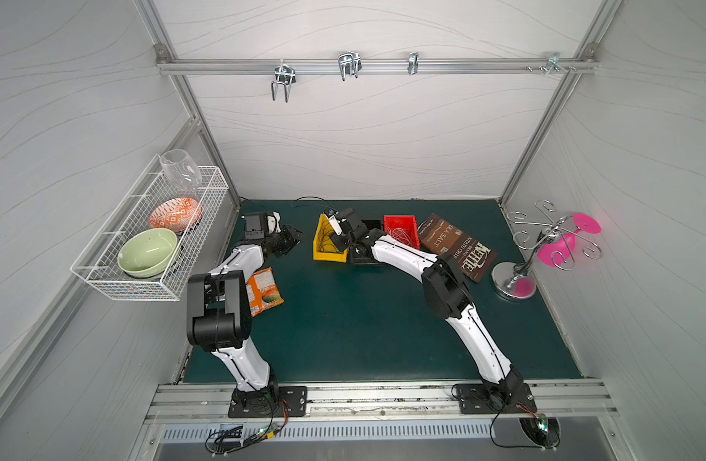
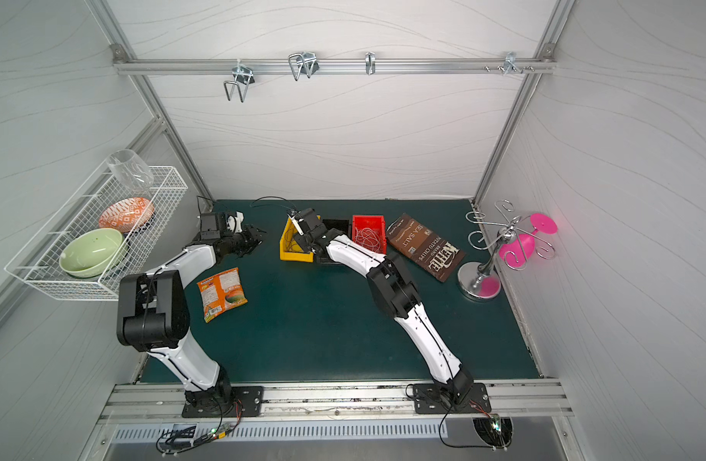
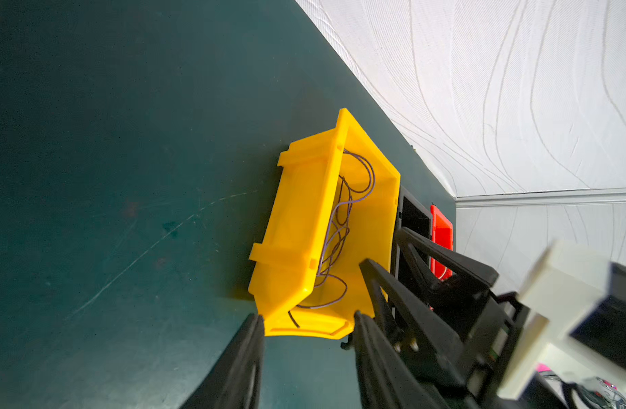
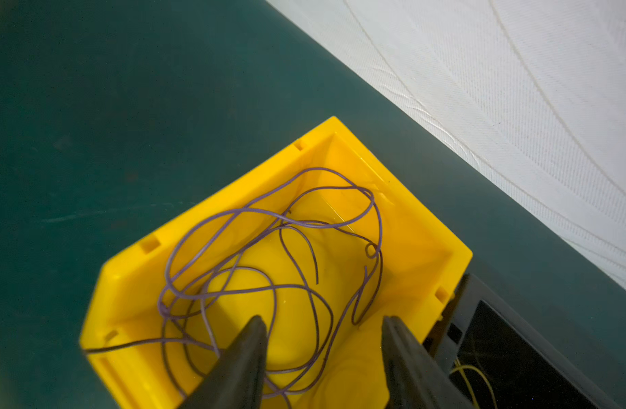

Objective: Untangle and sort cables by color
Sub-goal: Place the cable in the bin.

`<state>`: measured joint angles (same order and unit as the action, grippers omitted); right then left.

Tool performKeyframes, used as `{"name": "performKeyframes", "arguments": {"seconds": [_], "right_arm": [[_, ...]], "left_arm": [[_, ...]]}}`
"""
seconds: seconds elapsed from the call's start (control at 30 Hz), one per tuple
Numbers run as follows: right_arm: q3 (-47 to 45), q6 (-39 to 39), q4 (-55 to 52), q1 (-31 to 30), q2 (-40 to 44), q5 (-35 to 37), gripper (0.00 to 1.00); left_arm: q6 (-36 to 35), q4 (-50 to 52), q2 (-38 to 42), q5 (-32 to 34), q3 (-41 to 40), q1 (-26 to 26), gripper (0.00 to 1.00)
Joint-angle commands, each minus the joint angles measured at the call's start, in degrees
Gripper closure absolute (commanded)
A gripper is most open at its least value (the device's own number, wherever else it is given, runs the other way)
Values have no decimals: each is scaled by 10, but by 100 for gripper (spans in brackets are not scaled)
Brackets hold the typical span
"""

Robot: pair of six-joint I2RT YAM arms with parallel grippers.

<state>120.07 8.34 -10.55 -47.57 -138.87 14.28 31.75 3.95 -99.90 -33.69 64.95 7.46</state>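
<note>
Purple cables [image 4: 279, 226] lie in the yellow bin [image 4: 421, 255], a loose tangle of thin, curly loops. No single heading; the spread runs along the bin's length. One strand end crosses the bin's low front lip and pokes outside. The left wrist view shows the same strands [image 3: 336, 233] piled against the inner wall of the bin [image 3: 293, 226].

White cables [image 2: 367, 239] are coiled in the red bin [image 2: 368, 218]. A yellow-olive strand [image 4: 477, 371] sits in the black bin [image 4: 499, 340]. The three bins stand in a row at the back of the green mat [image 1: 343, 319], the black one between the other two and touching the yellow.

Right arm: stretched forward and slanting to the left across the mat, wrist bent down over the yellow bin. Right gripper [image 4: 323, 318] hangs above the tangle, jaws apart, with no strand seen pinched between them.

Left arm: elbow folded high, forearm reaching to the back left. Left gripper [image 3: 307, 315] points across at the yellow bin's side, near it but apart, its jaws parted and empty.

The bins are smooth, hard moulded plastic with ribbed outer walls. The mat is matte and faintly scratched, and the gripper fingers are black and tapered.
</note>
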Motion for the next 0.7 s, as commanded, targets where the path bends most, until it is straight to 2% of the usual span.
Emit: {"name": "performKeyframes", "arguments": {"seconds": [0.0,0.07,0.23,0.37,0.53,0.67], "right_arm": [[-24,-9,-6,7,82,-29,34],[-44,-34,-13,11,111,-34,31],[-143,-60,-5,33,219,-39,27],[-263,-86,2,61,324,-32,24],[-408,-95,1,96,487,-1,12],[-499,-110,-19,126,604,13,1]], "left_arm": [[-6,-21,-2,-12,21,3,55],[-8,-32,12,-10,8,3,55],[-21,-44,88,17,-32,2,43],[-30,-40,189,74,-86,3,31],[-35,-20,336,154,-155,3,14],[-32,10,423,197,-184,3,7]]}}
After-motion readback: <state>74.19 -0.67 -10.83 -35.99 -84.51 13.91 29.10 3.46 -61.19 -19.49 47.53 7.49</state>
